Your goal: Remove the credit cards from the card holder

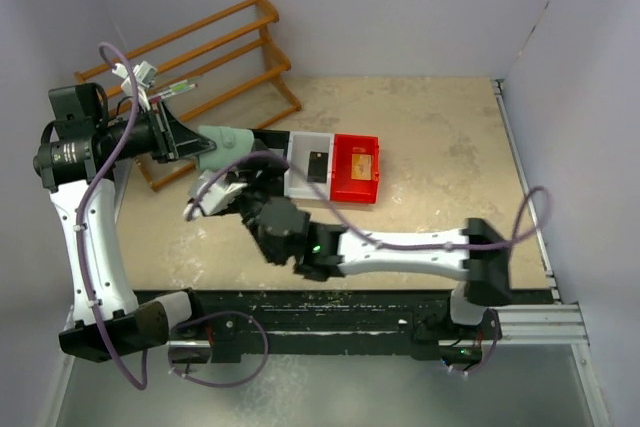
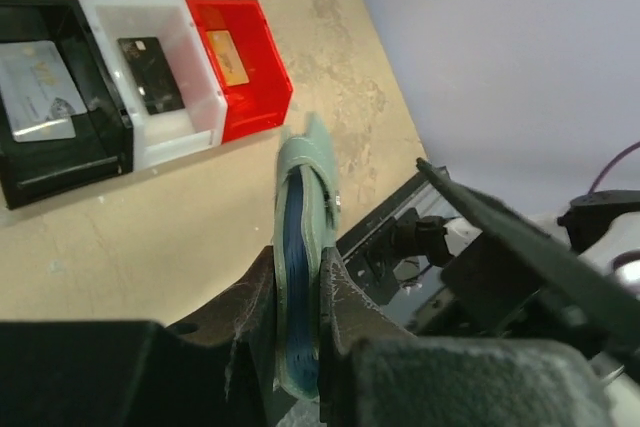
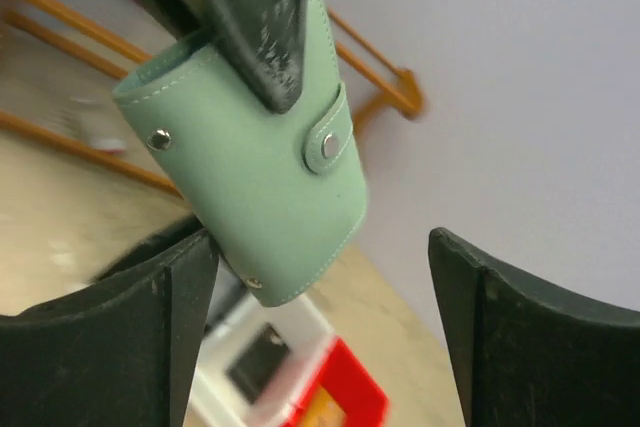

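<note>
Grey-green card holder (image 3: 250, 167) clamped in your left claw (image 2: 300, 282), held above the worktop (image 1: 440, 167) at the left, your right claw (image 3: 320, 247) gaping wide beside it, credit cards (image 2: 150, 72) lying in the bins (image 2: 255, 112) just right.

Top view high behind the arm bases (image 1: 110, 332), left wrist view along its fingers (image 2: 350, 327), right wrist view from the side, both close on the grey-green stitched card holder (image 3: 250, 177), red plastic bin (image 1: 355, 192) shared.

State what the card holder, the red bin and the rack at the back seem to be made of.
Card holder: likely leather or an imitation, matte pale green, going by the stitched edges and metal snaps. Red bin: moulded plastic, with smooth walls and a slight sheen. Rack: probably wood with an orange-brown finish, built of slim rails.
</note>
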Robot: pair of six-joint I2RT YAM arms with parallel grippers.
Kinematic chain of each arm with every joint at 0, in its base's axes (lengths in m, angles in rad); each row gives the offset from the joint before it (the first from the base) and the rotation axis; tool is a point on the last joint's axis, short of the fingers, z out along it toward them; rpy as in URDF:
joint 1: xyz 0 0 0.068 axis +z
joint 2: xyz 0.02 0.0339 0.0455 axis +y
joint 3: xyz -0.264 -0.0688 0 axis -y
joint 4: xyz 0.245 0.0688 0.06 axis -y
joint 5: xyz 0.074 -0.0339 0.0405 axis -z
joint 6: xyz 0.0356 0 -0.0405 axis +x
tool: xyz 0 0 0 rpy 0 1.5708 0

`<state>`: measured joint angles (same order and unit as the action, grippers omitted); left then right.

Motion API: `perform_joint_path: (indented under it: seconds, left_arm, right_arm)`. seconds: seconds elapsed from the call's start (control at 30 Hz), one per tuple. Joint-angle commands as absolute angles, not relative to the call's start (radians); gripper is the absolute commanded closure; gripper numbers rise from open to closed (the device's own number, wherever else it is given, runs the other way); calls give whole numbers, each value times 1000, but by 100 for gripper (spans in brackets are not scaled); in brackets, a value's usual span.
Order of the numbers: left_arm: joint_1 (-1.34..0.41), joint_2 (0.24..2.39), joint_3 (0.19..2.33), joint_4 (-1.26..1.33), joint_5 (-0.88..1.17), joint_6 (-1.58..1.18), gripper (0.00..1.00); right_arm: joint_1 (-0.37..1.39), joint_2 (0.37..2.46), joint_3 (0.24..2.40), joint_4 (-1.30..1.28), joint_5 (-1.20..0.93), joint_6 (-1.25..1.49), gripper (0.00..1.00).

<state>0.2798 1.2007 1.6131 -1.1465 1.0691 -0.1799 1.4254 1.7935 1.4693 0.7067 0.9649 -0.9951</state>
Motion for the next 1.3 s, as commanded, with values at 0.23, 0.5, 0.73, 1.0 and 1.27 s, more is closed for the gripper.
perform_joint_path:
  seconds: [0.23, 0.5, 0.73, 1.0, 1.27]
  left_arm:
    - [282, 1176, 1661, -1093, 1223, -74, 100]
    - [281, 1128, 1675, -1120, 1362, -28, 100]
    - [281, 1119, 1669, -1152, 1423, -3, 100]
    - [281, 1105, 1664, -1133, 1450, -24, 100]
    - [282, 1090, 1637, -1176, 1380, 53, 96]
  right_arm:
    - [936, 1421, 1476, 52, -563, 275, 9]
    - [844, 1533, 1488, 249, -942, 479, 1]
    - [839, 1581, 1432, 616, -1054, 772, 4]
    - [833, 1657, 1401, 932, -1016, 1057, 25]
    - [818, 1649, 1380, 931, -961, 1085, 95]
